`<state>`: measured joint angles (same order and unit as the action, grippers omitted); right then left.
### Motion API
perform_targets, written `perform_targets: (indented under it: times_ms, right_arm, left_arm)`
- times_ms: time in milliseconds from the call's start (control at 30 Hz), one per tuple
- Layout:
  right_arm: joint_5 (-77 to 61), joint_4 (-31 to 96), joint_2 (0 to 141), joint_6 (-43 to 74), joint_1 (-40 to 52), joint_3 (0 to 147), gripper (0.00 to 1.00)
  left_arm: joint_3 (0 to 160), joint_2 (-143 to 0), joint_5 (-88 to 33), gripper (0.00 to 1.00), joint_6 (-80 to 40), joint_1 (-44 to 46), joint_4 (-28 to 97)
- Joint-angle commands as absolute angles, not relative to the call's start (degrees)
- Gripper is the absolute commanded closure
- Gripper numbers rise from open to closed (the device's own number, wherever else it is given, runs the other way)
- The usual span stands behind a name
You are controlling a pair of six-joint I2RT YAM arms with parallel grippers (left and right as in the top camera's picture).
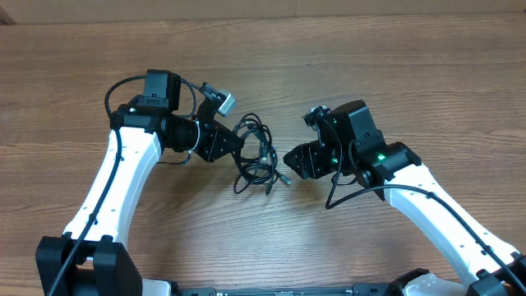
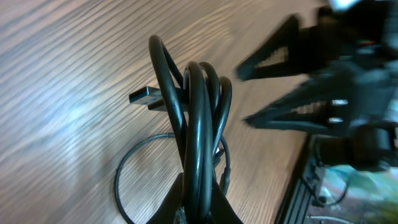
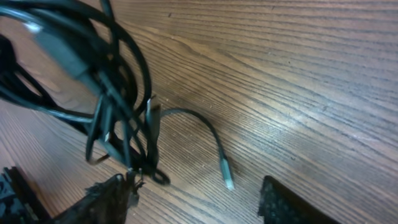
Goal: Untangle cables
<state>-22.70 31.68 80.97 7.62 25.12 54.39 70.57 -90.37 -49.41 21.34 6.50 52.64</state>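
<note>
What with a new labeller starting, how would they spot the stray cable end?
Above the middle of the wooden table is the tangle of cables. One thin strand curls out alone on its right side, ending in a small pale plug, unlike the all-black loops.

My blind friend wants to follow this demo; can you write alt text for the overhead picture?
A small tangle of thin black cables hangs above a wooden table between two white-and-black robot arms. The left gripper is shut on the cables, while the right gripper is open just beside them.
</note>
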Motion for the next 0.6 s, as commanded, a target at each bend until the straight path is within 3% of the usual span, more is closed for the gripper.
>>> perform_targets:
  times_ms: [0,100,333,567]
  right_arm:
    - [-24.32,31.38,81.14,7.14,25.02,55.35,0.28]
    - [-25.61,31.29,81.14,6.96,25.02,55.35,0.21]
    - [-25.80,31.29,81.14,6.98,25.02,55.35,0.20]
    - [-28.05,29.32,81.14,6.98,25.02,55.35,0.29]
  left_arm:
    - [71.94,-89.45,-59.22,0.96,27.20,6.50,51.29]
    - [71.94,-89.45,-60.84,0.96,27.20,6.50,50.43]
    - [71.94,-89.45,-62.46,0.96,27.18,6.50,50.09]
    - [71.94,-89.45,-62.65,0.96,24.47,6.52,50.13]
